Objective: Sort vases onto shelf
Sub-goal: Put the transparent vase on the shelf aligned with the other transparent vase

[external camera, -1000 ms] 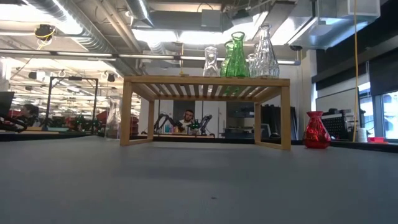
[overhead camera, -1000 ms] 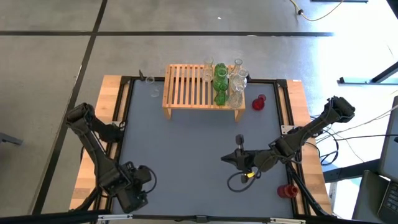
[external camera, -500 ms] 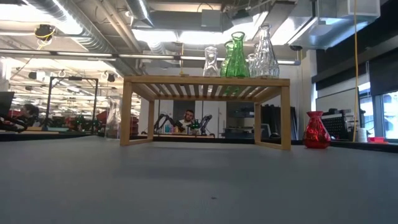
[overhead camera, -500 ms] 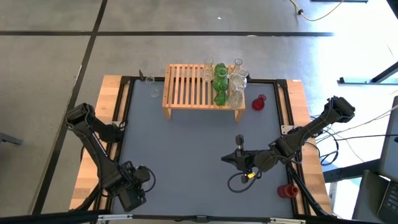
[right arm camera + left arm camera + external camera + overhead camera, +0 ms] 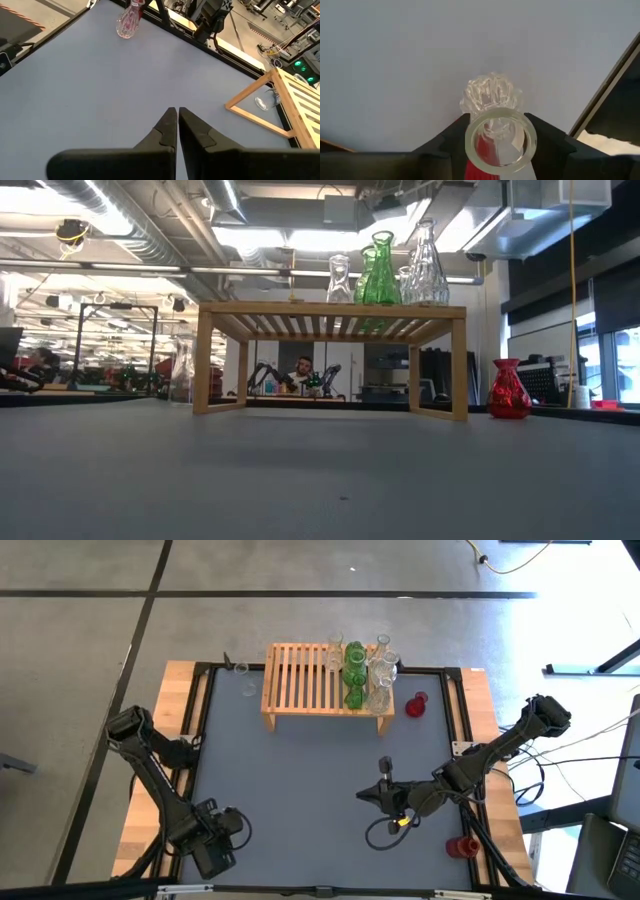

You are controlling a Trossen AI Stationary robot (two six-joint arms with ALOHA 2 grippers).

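We are gripping a clear vase (image 5: 492, 107) by its rim in our left pincer (image 5: 500, 145), well apart from the shelf (image 5: 300, 680) at the worktop's (image 5: 300, 770) near-left corner, ready to lift it there, while our right pincer (image 5: 177, 125) is waiting shut mid-worktop.

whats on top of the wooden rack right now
A cluster of clear and green glass vases stands at one end of the rack; the other slats are bare. Vases overlap, so the exact count is unclear.
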